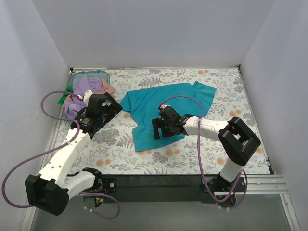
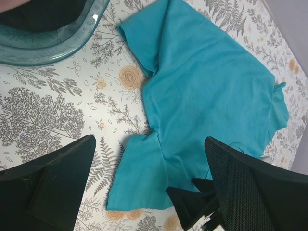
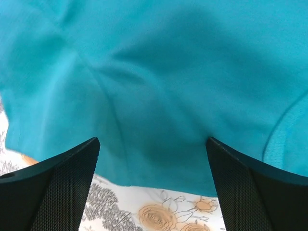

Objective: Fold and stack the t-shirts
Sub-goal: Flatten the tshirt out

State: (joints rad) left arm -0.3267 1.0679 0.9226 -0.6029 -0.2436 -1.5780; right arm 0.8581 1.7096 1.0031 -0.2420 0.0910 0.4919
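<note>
A teal-blue t-shirt (image 1: 166,108) lies spread out and rumpled on the floral table, its lower hem folded near the middle. It also shows in the left wrist view (image 2: 207,91) and fills the right wrist view (image 3: 159,77). My right gripper (image 1: 161,129) is open and empty, low over the shirt's near edge, with the hem between its fingers (image 3: 151,187). My left gripper (image 1: 108,113) is open and empty, above the table just left of the shirt (image 2: 149,187). Lavender (image 1: 82,86), salmon-pink (image 1: 108,88) and green (image 1: 62,99) shirts lie heaped at the back left.
A teal plastic basket (image 1: 98,73) holds the heap at the back left corner; its rim shows in the left wrist view (image 2: 57,48). White walls close in the table on three sides. The floral tablecloth (image 1: 231,96) lies bare to the right.
</note>
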